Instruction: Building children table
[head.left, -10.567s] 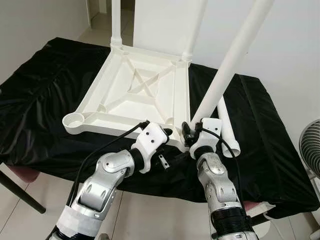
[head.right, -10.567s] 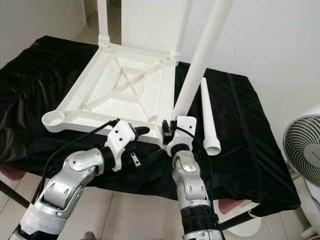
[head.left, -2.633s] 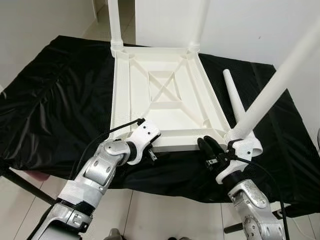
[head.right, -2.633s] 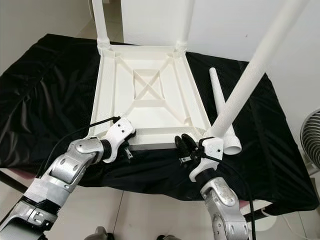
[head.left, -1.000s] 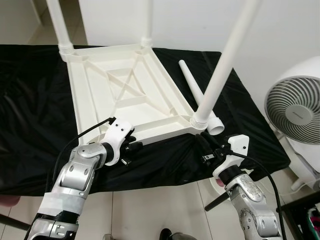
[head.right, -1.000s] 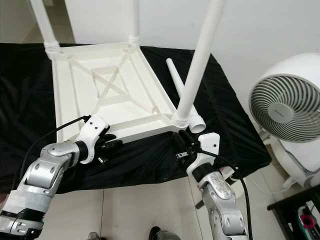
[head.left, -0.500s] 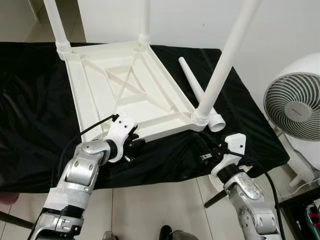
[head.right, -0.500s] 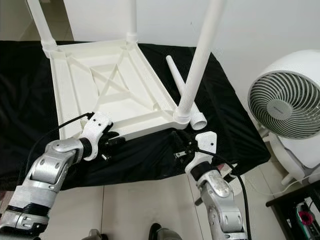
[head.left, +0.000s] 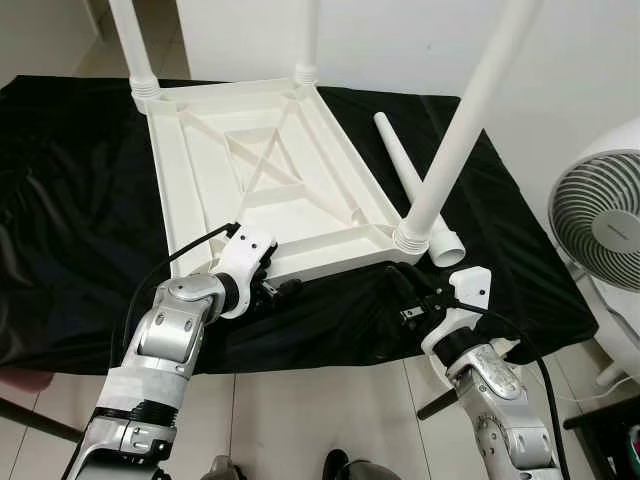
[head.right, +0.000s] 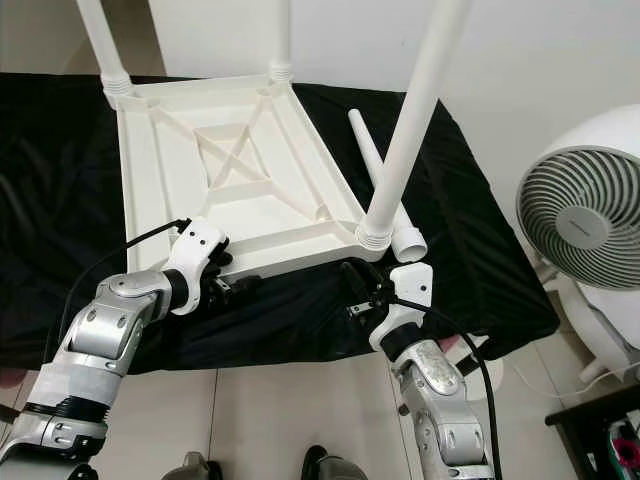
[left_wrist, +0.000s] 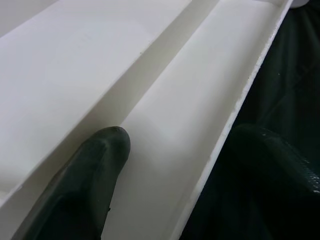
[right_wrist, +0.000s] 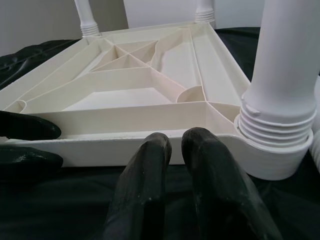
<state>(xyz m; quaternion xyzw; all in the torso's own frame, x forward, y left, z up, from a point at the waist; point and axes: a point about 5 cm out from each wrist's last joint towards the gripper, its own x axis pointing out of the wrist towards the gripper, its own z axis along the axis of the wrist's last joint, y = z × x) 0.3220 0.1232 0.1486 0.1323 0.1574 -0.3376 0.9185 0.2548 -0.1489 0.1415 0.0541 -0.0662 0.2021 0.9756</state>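
A white plastic tabletop (head.left: 270, 190) lies upside down on a worktop (head.left: 70, 200) draped in black cloth, its ribbed underside facing up. Three white legs stand in its corner sockets: two at the far corners (head.left: 135, 50) and one (head.left: 465, 120) at the near corner on the robot's right. The near corner on the robot's left has no leg. A fourth leg (head.left: 410, 185) lies loose on the cloth, just beside the tabletop's right edge and behind the near standing leg. The left gripper (head.left: 278, 290) is at the tabletop's near edge, its jaws open astride that rim: one finger (left_wrist: 85, 185) rests inside the channel on the underside, the other (left_wrist: 265, 175) sits outside against the cloth. The right gripper (head.left: 402, 290) hovers near the same edge, just beside the base of the near standing leg, its jaws narrow, the fingers (right_wrist: 145, 190) almost together and holding nothing. A white fan (head.left: 600, 215) stands on the floor well to the right of the tabletop.
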